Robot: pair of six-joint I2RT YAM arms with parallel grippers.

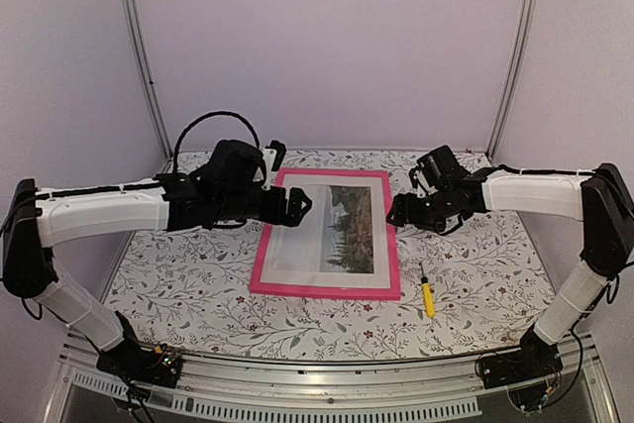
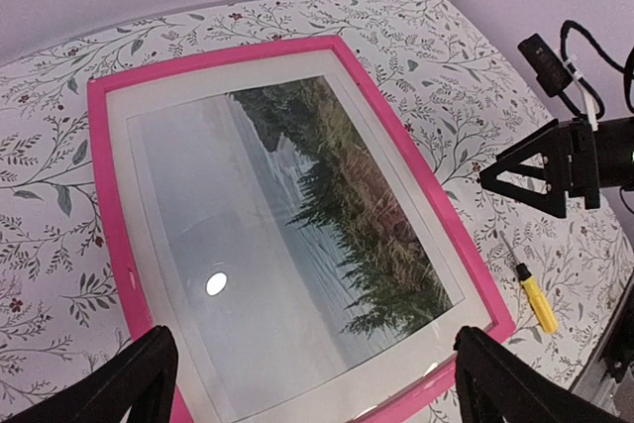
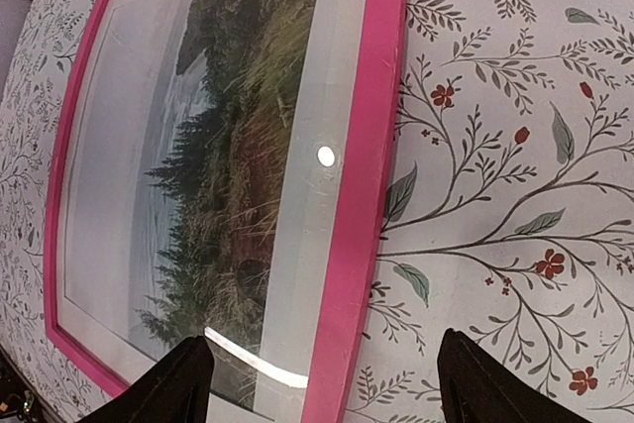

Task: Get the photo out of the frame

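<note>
Pink frame point(image 1: 327, 292) lies face-up around the photo point(image 1: 347, 230), so my left fingers point(image 2: 129, 383) at nine o'clock and right fingers point(image 3: 183, 383) at three hover wide, flanking it.

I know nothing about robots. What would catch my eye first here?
A bright pink frame lies flat mid-table on a flower-patterned cloth, holding the photo of trees and pale sky. The left gripper and right gripper hang open over its two side edges. A small yellow screwdriver lies to its right.
</note>
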